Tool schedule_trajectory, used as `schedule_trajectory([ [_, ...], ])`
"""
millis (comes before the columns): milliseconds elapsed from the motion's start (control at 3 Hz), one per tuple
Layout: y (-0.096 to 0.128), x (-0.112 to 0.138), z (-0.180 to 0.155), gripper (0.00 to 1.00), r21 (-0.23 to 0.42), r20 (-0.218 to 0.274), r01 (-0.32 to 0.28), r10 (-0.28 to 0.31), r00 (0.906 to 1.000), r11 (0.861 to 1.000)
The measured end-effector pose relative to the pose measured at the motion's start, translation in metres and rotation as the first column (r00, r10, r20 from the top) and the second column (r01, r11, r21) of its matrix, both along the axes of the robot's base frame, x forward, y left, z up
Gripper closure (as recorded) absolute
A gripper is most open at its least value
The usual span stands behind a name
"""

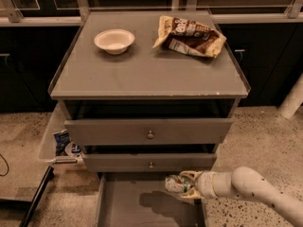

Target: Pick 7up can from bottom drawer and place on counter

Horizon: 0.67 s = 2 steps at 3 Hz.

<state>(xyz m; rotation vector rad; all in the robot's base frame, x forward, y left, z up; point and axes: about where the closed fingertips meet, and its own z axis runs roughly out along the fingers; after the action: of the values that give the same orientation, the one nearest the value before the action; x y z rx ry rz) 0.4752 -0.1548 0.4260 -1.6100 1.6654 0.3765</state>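
Flat grey counter (147,77) waiting: pick done, placing left

I am holding the small silvery-green 7up can (175,184) sideways above the open grey bottom drawer (142,207), the white gripper's (186,185) fingers clamping it.

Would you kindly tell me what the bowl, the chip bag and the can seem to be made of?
The bowl: probably paper or foam, matte cream, no glare. The chip bag: crinkled plastic film, glossy, creases catching light. The 7up can: likely metal, silvery sheen with green print; the tool grips it above the open bottom drawer.
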Motion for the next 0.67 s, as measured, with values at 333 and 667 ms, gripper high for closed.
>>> schedule_trajectory([
  [333, 0.004, -0.007, 0.015, 1.00, 0.030, 0.022, -0.025, 0.024, 0.9995, 0.999],
  [667, 0.009, -0.009, 0.065, 1.00, 0.002, 0.064, -0.088, 0.088, 0.9941, 0.996],
])
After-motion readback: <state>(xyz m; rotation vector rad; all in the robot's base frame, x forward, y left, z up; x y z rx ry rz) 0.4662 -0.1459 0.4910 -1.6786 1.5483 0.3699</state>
